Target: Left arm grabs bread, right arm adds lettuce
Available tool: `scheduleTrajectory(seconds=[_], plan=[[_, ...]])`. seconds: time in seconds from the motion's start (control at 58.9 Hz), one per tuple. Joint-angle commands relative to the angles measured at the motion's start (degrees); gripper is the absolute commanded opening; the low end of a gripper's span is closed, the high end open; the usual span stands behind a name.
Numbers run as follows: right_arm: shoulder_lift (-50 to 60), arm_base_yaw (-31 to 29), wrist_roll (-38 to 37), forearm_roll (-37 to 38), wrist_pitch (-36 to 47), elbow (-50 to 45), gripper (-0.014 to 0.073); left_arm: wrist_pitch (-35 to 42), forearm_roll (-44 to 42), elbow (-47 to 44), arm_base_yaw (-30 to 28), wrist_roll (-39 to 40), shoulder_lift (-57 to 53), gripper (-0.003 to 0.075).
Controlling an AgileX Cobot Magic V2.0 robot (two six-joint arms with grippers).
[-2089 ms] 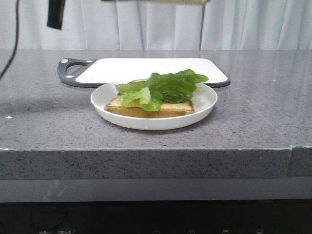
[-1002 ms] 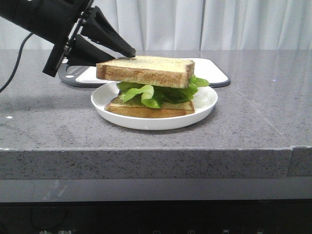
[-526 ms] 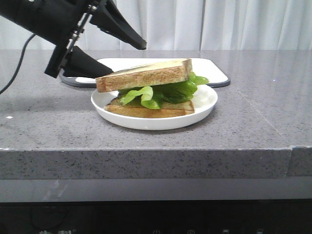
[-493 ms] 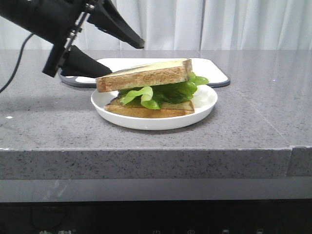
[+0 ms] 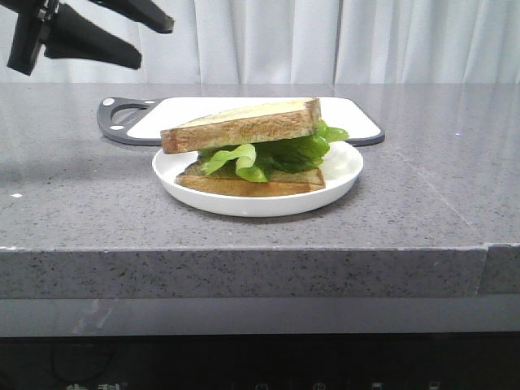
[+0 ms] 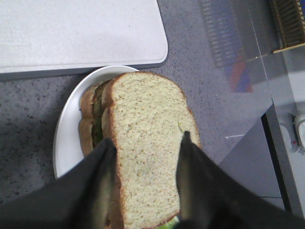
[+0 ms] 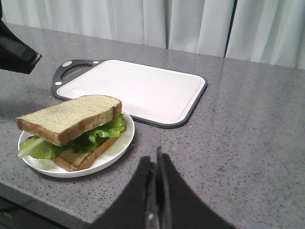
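Look at the middle of the front view: your sandwich looks built. The bread [image 5: 240, 123] lies on top, tilted a little, with its left edge lower. Under it the lettuce [image 5: 268, 154] pokes out green on both sides, and below that sits the thinner toast slice [image 5: 252, 183]. All of it rests on the white plate [image 5: 341, 175] on the grey worktop [image 5: 422, 195]. The white cutting board [image 5: 349, 110] lies just behind the plate.

Your left claw [image 5: 134, 36] is up in the upper left of the front view, well apart from the sandwich. Its two fingers are spread and nothing is between them. In the left wrist view the bread shows below, between the two dark fingers [image 6: 97, 186], but they do not touch it.

Your right claw [image 7: 156, 191] shows at the bottom of the right wrist view. Its fingers are pressed together, with only a thin line between them, and they carry nothing.

So both jobs look done: the lettuce is on and the bread is set down on it. I think nothing is left but to move the arms away.
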State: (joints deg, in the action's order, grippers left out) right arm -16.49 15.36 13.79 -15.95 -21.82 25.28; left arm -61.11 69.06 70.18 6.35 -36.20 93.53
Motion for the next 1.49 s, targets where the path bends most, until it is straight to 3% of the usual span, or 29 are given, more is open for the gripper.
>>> scheduleTrajectory(seconds=[0.0, 0.068, 0.374, 0.611, 0.934, 1.478], plan=[[-0.31, -0.45, -0.18, -0.42, 4.12, 1.48, -0.0058, -1.10, 3.14, 1.71, -0.22, -0.08, -2.68, 0.0076], [-0.31, -0.45, -0.18, -0.42, 4.12, 1.48, -0.0058, -1.10, 3.14, 1.71, -0.22, -0.24, -2.78, -0.0019], [-0.31, -0.45, -0.18, -0.42, 4.36, 1.48, -0.0058, 1.31, 1.88, 1.71, -0.22, -7.10, -6.00, -0.0020], [-0.31, -0.45, -0.18, -0.42, 5.94, 1.48, -0.0058, 15.85, -16.89, -0.17, 0.31, -6.44, -16.63, -0.0021], [-0.31, -0.45, -0.18, -0.42, 5.89, 1.48, -0.0058, 38.73, -24.10, -17.40, 0.44, -5.58, -37.78, -0.0021], [-0.31, -0.45, -0.18, -0.42, 5.83, 1.48, -0.0058, 53.70, -25.51, -45.42, 0.44, -5.58, -75.09, -0.0021]])
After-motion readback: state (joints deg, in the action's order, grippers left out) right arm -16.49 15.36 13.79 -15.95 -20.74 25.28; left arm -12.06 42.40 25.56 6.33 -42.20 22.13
